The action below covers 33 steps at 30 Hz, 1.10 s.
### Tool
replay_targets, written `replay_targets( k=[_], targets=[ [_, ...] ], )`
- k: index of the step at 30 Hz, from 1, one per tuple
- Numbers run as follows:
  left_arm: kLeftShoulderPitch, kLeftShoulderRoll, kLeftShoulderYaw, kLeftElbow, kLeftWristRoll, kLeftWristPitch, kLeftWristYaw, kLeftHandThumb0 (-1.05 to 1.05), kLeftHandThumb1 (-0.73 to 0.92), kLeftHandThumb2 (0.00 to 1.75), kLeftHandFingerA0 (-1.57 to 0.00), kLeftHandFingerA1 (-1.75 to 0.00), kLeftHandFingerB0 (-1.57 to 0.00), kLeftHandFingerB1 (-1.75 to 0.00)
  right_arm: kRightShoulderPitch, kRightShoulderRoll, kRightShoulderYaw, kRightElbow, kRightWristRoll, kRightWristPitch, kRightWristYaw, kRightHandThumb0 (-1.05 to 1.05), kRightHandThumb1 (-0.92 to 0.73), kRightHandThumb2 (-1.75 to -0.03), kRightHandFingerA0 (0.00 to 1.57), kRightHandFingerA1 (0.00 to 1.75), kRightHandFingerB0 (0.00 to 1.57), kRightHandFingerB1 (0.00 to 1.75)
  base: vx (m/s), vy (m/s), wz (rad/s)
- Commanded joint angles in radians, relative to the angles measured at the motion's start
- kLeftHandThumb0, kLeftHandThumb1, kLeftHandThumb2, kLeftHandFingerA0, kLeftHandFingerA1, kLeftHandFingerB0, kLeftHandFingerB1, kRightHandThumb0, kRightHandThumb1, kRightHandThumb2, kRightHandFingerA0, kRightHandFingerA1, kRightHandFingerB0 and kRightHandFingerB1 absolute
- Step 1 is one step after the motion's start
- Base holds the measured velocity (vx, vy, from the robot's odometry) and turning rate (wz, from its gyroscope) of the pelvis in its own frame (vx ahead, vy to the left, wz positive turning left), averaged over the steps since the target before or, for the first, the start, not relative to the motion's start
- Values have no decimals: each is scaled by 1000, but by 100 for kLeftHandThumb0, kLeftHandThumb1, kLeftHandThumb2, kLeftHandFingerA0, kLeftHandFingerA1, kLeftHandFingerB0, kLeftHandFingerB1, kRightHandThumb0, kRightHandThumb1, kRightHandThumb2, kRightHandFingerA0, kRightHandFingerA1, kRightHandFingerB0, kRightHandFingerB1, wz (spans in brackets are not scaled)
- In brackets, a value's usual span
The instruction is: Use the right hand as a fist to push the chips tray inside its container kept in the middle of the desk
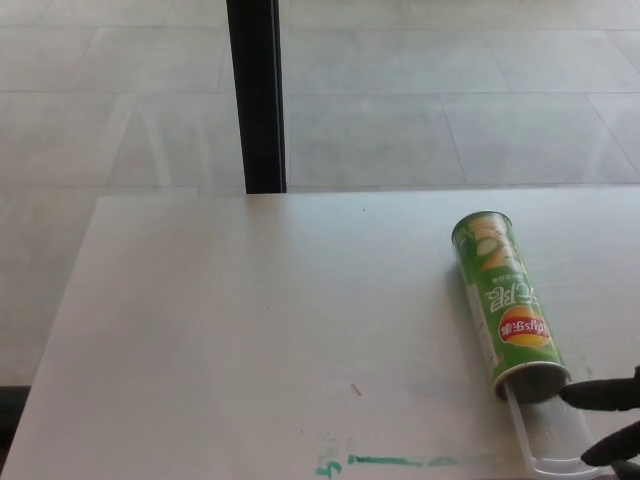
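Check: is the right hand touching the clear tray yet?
Cannot tell. In the head view the right hand overlaps the clear tray at the frame edge.

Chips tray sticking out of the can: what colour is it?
Clear, see-through plastic tray, with no colour of its own; head view shows it.
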Motion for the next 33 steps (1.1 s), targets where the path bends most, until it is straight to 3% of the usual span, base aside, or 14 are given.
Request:
replay_targets(
  k=[1,9,12,17,18,20,21,25,26,28,29,31,32,33],
  targets=[
    [3,34,-7,-3,-9,25,2,-45,39,163,-33,-98,-12,-76,6,-17,-5,-15,-72,-125,43,-64,-79,-64,87,66,68,44,0,0,0],
    [-3,37,-7,9,-19,17,-5,-40,44,159,-27,-91,-1,-67,37,-32,47,12,-138,-158,88,-63,-78,-64,88,78,76,47,0,0,0],
    [-4,41,-19,18,-5,6,5,-45,41,161,-33,-96,-14,-78,43,-28,63,49,-242,-187,61,-67,-79,-64,90,100,79,50,0,0,0],
    [-5,47,-7,10,-19,29,8,-36,48,155,-28,-89,-4,-68,5,-60,75,143,-397,-242,27,-70,-83,-65,89,105,78,50,0,0,0],
    [-4,46,-7,7,-19,27,9,-36,47,156,-26,-89,-3,-68,-5,-77,71,154,-426,-250,26,-73,-63,-93,90,97,72,61,0,0,0],
    [-4,45,-6,4,-21,34,12,-36,46,157,-27,-90,-4,-70,-19,-96,66,172,-459,-264,22,-74,-63,-93,89,99,71,60,0,0,0],
    [1,47,-17,-3,-11,29,1,-39,47,162,-30,-95,-9,-75,-23,-105,66,175,-459,-258,31,-70,-83,-64,87,101,77,49,0,0,0],
    [3,44,-5,-2,-22,27,2,-38,40,163,-33,-98,-7,-73,-46,-134,58,190,-503,-259,23,-70,-81,-65,93,104,79,49,0,0,0],
    [2,43,-6,2,-21,21,1,-40,39,164,-35,-100,-8,-75,-55,-138,59,196,-511,-259,17,-74,-62,-93,93,100,74,59,0,0,0],
    [2,43,-6,2,-21,21,1,-40,39,164,-35,-100,-8,-75,-56,-140,60,199,-514,-261,13,-74,-62,-93,93,100,74,59,0,0,0],
    [8,44,-3,6,-23,13,-9,-39,40,164,-32,-97,-7,-73,-77,-176,61,196,-572,-243,24,-71,-86,-67,88,96,74,51,0,0,0],
    [12,42,5,-1,-33,18,-17,-40,38,167,-30,-98,-11,-79,-82,-185,62,190,-598,-227,26,-70,-87,-65,86,88,72,49,0,0,0],
    [13,43,7,-7,-35,20,-21,-42,38,165,-30,-96,-9,-76,-93,-194,66,188,-641,-217,18,-73,-67,-97,88,81,68,60,0,0,0],
    [11,46,3,-9,-31,21,-20,-42,38,165,-30,-96,-9,-76,-106,-197,72,195,-677,-219,0,-73,-67,-97,88,81,68,60,0,0,0]
  ],
)
